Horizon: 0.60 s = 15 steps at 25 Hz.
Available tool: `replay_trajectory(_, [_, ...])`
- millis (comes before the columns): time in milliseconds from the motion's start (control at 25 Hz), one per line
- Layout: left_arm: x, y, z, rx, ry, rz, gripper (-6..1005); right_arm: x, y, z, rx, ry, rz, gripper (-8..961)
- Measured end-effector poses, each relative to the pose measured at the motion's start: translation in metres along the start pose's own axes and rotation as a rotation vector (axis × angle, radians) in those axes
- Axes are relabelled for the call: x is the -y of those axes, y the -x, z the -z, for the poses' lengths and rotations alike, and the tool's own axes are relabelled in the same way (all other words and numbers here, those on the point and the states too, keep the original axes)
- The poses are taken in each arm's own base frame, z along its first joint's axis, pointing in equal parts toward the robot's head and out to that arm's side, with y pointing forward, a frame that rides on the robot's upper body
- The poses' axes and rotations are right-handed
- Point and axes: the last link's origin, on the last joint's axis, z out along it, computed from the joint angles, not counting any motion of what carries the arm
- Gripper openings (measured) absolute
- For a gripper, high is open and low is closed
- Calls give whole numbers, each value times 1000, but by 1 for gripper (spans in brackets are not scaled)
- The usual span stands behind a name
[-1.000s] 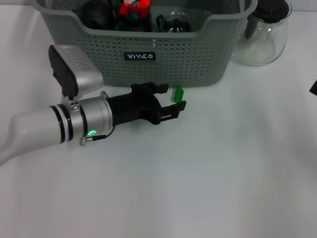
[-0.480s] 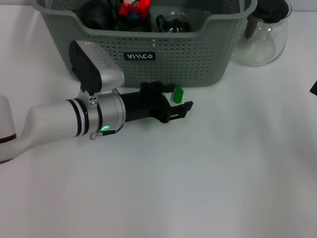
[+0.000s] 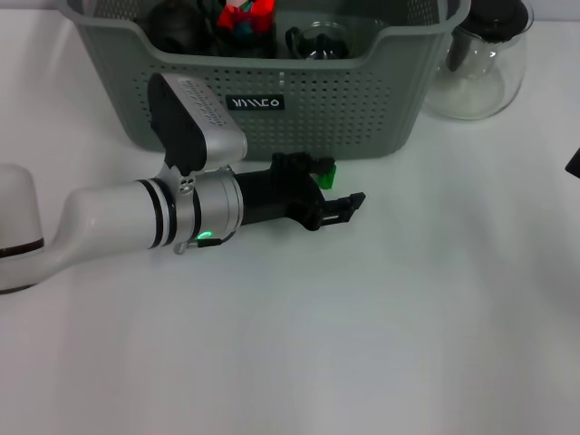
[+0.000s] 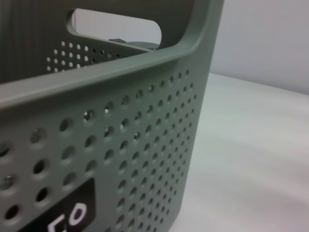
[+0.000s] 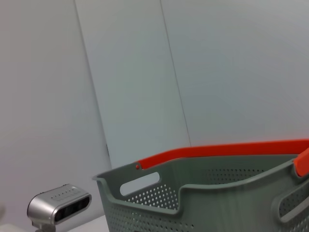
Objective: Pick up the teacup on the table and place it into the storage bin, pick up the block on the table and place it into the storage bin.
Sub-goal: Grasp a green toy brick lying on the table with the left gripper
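A small green block (image 3: 328,173) stands on the white table just in front of the storage bin (image 3: 362,100), a grey-green perforated basket with a black label (image 3: 255,102). My left gripper (image 3: 338,182) is open, lying low over the table with the block by its black fingers, and the far finger partly hides it. A clear glass teacup (image 3: 319,41) sits inside the bin among other items. In the left wrist view the bin's perforated wall (image 4: 145,145) fills the picture from close up. My right gripper is out of view.
A clear glass pitcher (image 3: 478,63) with a dark lid stands right of the bin. Dark and red objects (image 3: 243,18) lie in the bin. The right wrist view shows a grey basket with a red rim (image 5: 217,203) against a wall.
My left arm has slid to the right along the bin's front. The open fingers, which were short of the green block, now partly hide it.
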Motion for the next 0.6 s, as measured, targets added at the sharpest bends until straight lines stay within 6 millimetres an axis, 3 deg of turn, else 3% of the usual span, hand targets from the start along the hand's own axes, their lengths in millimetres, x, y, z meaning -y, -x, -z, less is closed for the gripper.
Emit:
replay_trajectory(320, [-16, 5, 7, 17, 130, 0, 689, 0, 0, 0, -1, -1, 3, 851])
replay_trajectory(480, [-8, 2, 18, -10, 121, 4, 689, 0, 0, 1, -1, 0, 1, 851])
replay_trajectory(600, [-3, -4, 14, -4, 99, 11, 689, 0, 0, 0, 1, 2, -1, 852])
